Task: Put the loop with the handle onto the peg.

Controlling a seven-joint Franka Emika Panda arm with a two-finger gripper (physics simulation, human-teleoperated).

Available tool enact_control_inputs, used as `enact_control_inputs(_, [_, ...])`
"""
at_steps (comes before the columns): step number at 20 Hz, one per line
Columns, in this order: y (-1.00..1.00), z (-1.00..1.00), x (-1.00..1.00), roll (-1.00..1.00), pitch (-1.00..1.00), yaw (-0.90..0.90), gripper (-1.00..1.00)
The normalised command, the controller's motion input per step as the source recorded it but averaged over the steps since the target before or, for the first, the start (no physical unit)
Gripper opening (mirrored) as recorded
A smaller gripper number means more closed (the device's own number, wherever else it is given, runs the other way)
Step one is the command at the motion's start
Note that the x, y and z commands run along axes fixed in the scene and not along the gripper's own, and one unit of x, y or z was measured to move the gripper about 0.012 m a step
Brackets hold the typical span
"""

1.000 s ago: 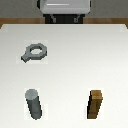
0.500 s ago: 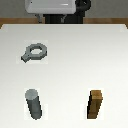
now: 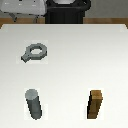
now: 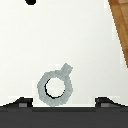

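Observation:
The loop with the handle lies flat on the white table at the exterior view's left, its stubby tab pointing toward the near left. The peg stands upright nearer the front, straight in line with the loop. In the wrist view the loop with the handle shows between the two dark fingertips of my gripper, which is open wide and holds nothing. The gripper hangs above the table and does not touch the loop. The arm's white body shows at the exterior view's top edge.
A brown wooden block stands upright at the front, to the exterior view's right of the peg. The robot's dark base sits behind the table's far edge. Wooden floor shows beyond the table edge in the wrist view.
The arm's white body has swung toward the exterior view's left along the top edge. The loop, peg and block have not moved.

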Motion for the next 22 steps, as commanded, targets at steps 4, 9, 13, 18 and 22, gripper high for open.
enact_control_inputs(4, [0.00,0.00,0.00,0.00,0.00,-0.65,1.00])
enact_control_inputs(9, [0.00,0.00,0.40,0.00,0.00,0.00,1.00])
enact_control_inputs(13, [0.00,0.00,0.50,0.00,0.00,0.00,1.00])
enact_control_inputs(18, [0.00,0.00,0.40,0.00,0.00,0.00,1.00])
enact_control_inputs(22, [0.00,0.00,0.50,0.00,0.00,0.00,1.00])
